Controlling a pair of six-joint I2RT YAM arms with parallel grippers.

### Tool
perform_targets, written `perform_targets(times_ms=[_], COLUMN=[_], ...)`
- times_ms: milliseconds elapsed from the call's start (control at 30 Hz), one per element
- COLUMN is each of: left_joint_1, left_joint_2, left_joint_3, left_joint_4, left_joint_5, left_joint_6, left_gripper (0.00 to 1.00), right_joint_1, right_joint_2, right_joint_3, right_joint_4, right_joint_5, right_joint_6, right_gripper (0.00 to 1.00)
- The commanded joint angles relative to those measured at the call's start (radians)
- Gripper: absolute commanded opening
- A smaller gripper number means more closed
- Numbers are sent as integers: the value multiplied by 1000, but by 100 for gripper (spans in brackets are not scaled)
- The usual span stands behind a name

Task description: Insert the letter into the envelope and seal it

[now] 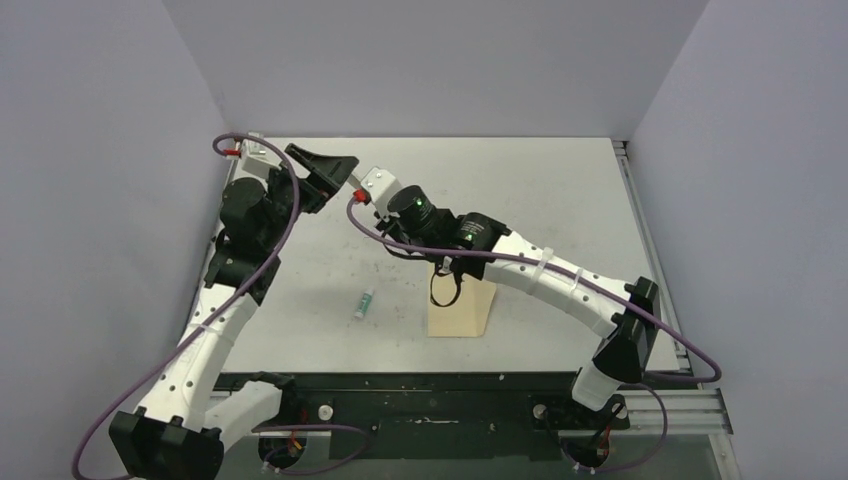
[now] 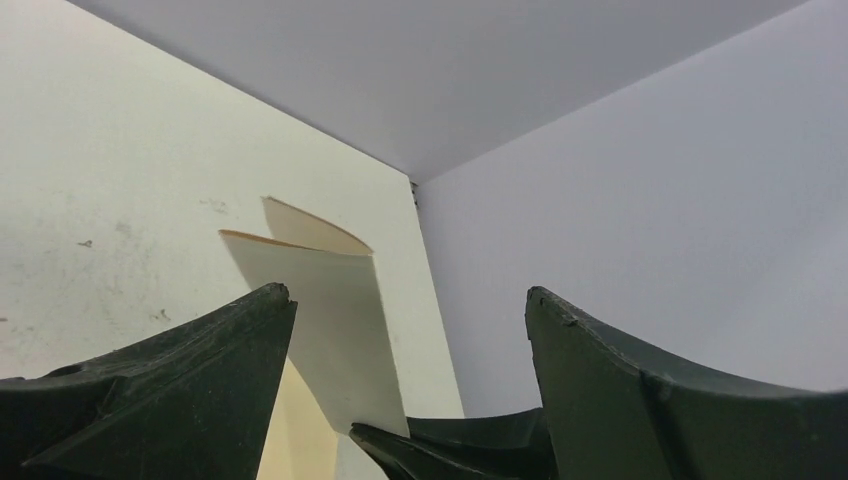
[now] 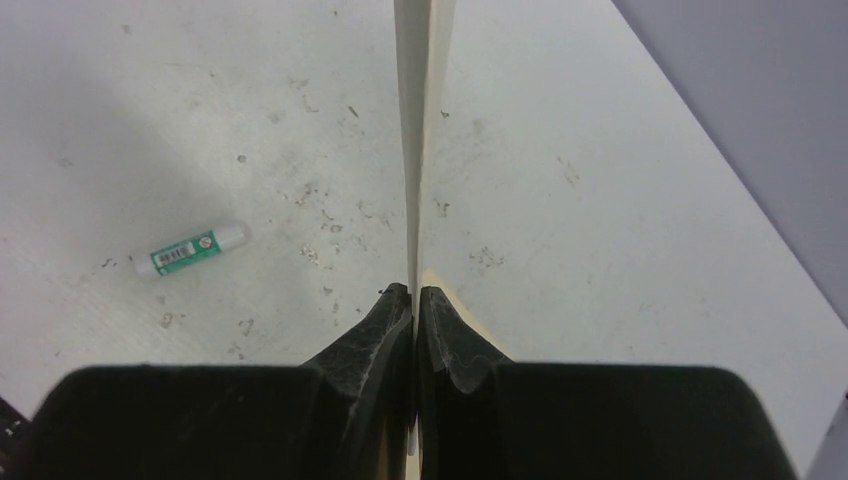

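Observation:
The pale tan envelope (image 1: 465,318) lies flat just in front of the table's middle. My right gripper (image 1: 447,288) is raised above the table and is shut on the folded white letter. In the right wrist view the letter (image 3: 425,80) runs edge-on straight away from the shut right gripper (image 3: 415,292). My left gripper (image 1: 335,165) hangs open at the back left, apart from the envelope. In its own view the left gripper (image 2: 408,292) has nothing between its fingers. Beyond them rises the folded letter. The letter shows in both wrist views.
A green and white glue stick (image 1: 365,303) lies on the table left of the envelope, and shows as the glue stick (image 3: 190,250) in the right wrist view. Grey walls close the back and both sides. A metal rail (image 1: 632,210) runs along the table's right edge.

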Motion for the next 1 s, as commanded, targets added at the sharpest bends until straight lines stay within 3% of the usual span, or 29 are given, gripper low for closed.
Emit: perform_targets(times_ms=[0,167,333,533,733,967], left_joint_1=[-2,-12,-11,-12,-10,-11], left_joint_2=[-20,18,32,38,48,61], left_joint_3=[-1,33,32,19,18,28], left_joint_4=[-110,-211,-195,-214,-228,-254], left_joint_5=[-100,-110,-83,-69,-56,-29], left_joint_6=[-32,-70,-95,-117,-122,-113], left_gripper=[85,76,63,42,36,16], right_joint_1=[55,97,124,129,128,129], right_joint_2=[-21,-4,9,11,36,40], right_joint_3=[5,0,-23,-70,-76,-67], right_joint_4=[34,53,71,103,108,118], right_joint_5=[212,273,301,317,347,336], right_joint_6=[-94,-158,-192,-215,-227,-217], right_gripper=[5,5,5,5,5,5])
